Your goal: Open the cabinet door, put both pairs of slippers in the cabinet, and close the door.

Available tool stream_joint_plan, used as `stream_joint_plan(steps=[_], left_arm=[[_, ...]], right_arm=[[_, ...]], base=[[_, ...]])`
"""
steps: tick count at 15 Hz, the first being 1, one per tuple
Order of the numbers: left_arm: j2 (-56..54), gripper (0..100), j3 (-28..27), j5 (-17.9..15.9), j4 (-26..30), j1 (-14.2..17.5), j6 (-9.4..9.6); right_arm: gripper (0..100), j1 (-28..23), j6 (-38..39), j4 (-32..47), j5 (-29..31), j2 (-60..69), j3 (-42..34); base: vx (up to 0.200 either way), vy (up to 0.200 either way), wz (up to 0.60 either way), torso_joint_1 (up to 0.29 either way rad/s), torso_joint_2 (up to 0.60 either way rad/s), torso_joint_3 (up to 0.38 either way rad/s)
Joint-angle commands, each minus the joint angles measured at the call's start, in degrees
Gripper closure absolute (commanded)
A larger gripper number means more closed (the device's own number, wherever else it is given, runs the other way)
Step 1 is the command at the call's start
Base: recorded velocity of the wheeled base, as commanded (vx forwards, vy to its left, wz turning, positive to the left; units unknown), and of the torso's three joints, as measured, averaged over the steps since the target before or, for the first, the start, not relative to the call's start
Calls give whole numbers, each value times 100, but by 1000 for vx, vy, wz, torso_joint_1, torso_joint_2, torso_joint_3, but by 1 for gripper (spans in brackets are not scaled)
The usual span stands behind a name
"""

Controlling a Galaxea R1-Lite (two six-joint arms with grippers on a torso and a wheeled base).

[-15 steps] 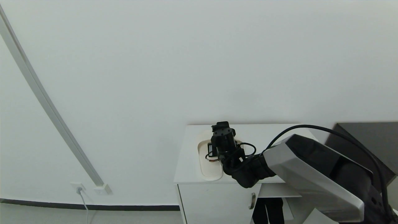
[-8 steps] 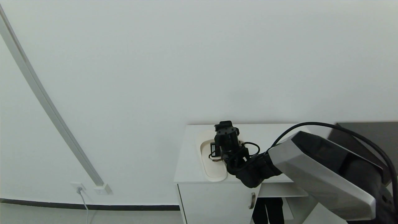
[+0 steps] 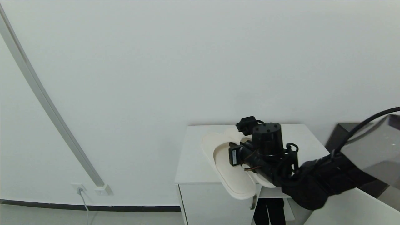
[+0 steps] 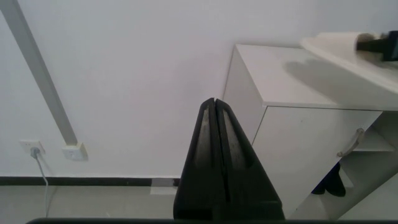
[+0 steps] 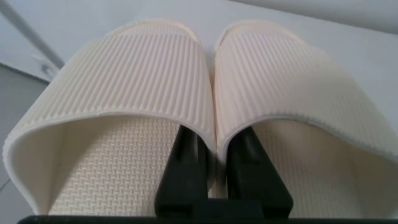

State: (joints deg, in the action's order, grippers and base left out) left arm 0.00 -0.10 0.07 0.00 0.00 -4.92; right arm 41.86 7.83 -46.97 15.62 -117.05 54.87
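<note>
The cream slippers (image 3: 229, 170) are gripped as a pair by the right gripper (image 5: 214, 165). One finger is pushed into each slipper, and the two inner strap walls are pinched together between them. In the head view the pair is seen at the front edge of the cabinet (image 3: 192, 162). The toes are over the white top, and the heels, pointing to about 5 o'clock, are carried past the edge, over the shut door (image 3: 215, 203) and its handle (image 3: 253, 201). At 3 o'clock from that door a compartment is seen open, with a shelf and a dark pair (image 3: 270, 212) low inside it, taken to be the other slippers. The left gripper (image 4: 214, 107) is clenched on nothing and is held well apart from the cabinet, at about 9 o'clock from it.

The step in hand is judged to be the carrying of the cream pair down into the open compartment. The hold is thin, since only soft strap walls are pinched. One slipper could be shed if the pair is swung or tilted heel-down. The overhanging heels could be caught on the cabinet edge, the handle or the shelf front during the descent, and the pair could be twisted out of the fingers. The dark pair could also be pushed aside if the cream pair is set too low.
</note>
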Motion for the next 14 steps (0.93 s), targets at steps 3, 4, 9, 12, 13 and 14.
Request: stream_joint_plan(steps=[3,4,9,12,13,14], left_arm=[[0,100,1,1,0,0,0],[0,100,1,1,0,0,-8],[0,100,1,1,0,0,-17],[0,100,1,1,0,0,-17],[9,100,1,1,0,0,-17],[0,100,1,1,0,0,-17]], right_arm=[[100,-3,-150,-155,-990,2222,-1734],[100,-3,-141,-119,-1096,2459,-1954],[100,6,-141,4,-1201,2574,-2288],[100,103,-141,4,-1192,2556,-2472],[100,147,-141,-14,-1201,2477,-2464],[100,182,-141,-23,-1192,2442,-2464]], base=[[0,0,0,0,0,0],[0,0,0,0,0,0],[0,0,0,0,0,0],[0,0,0,0,0,0],[0,0,0,0,0,0],[0,0,0,0,0,0]])
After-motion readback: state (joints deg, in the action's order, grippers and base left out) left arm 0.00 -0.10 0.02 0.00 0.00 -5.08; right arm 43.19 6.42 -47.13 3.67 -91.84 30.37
